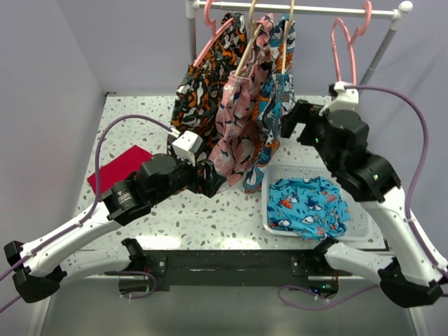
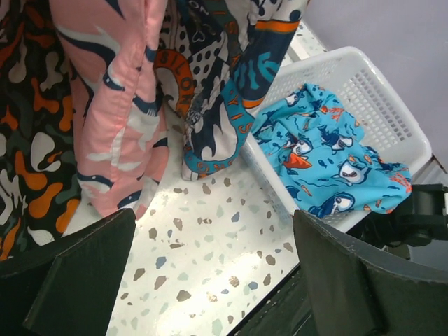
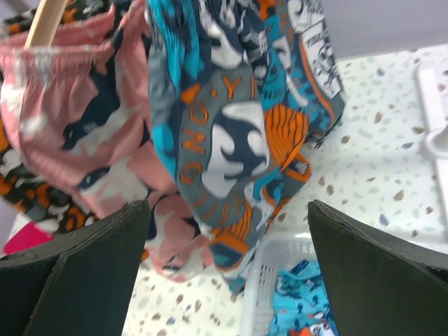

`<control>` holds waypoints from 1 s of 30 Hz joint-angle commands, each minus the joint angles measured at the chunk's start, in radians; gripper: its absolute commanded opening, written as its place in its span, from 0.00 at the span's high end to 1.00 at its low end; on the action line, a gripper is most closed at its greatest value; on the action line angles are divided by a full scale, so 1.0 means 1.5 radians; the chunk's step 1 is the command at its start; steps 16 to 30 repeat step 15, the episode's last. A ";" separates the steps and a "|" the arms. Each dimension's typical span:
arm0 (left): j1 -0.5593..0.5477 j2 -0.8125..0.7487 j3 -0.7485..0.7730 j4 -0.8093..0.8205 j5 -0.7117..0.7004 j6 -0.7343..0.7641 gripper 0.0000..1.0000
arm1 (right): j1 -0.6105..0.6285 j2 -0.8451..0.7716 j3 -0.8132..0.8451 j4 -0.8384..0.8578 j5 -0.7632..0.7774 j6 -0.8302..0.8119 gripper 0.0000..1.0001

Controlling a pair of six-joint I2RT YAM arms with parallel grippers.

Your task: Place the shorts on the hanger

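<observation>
A: Edges and room, quick?
B: The speckled table (image 1: 210, 217) shows a bare strip between the left gripper (image 1: 210, 178) and the white basket (image 1: 267, 210). The basket sits at the near right, close to the front edge. A red sheet (image 1: 119, 168) lies flat at the left, near the wall. The back is crowded with clothes hanging off the rack rail (image 1: 315, 10).

A: The shorts?
B: The shorts (image 1: 276, 91) hang on the hanger (image 1: 289, 28), rightmost of three garments. The pink shorts (image 1: 234, 133) press against their left side, and the black-orange shorts (image 1: 203, 91) hang further left. Their hem drops beside the basket's back-left corner. I cannot tell whether it touches.

A: In the basket?
B: Turquoise shorts (image 1: 308, 203), crumpled.

A: The left tool?
B: Jaws wide apart, holding nothing. It sits well above the table, just in front of the pink shorts' hem, with bare table between its fingers (image 2: 77, 280).

A: And the right?
B: The right gripper (image 1: 290, 122) is spread wide too, nothing gripped. It is raised and faces the shorts' right side. On the wrist view the fabric hangs between and beyond its fingers (image 3: 378, 266), with no contact seen.

A: Anything else?
B: Pink hangers (image 1: 343, 42), bare, at the right of the rail.
</observation>
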 commanded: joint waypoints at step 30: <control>0.000 -0.070 -0.180 0.050 -0.038 -0.070 0.00 | -0.003 -0.193 -0.341 0.015 -0.178 0.133 0.02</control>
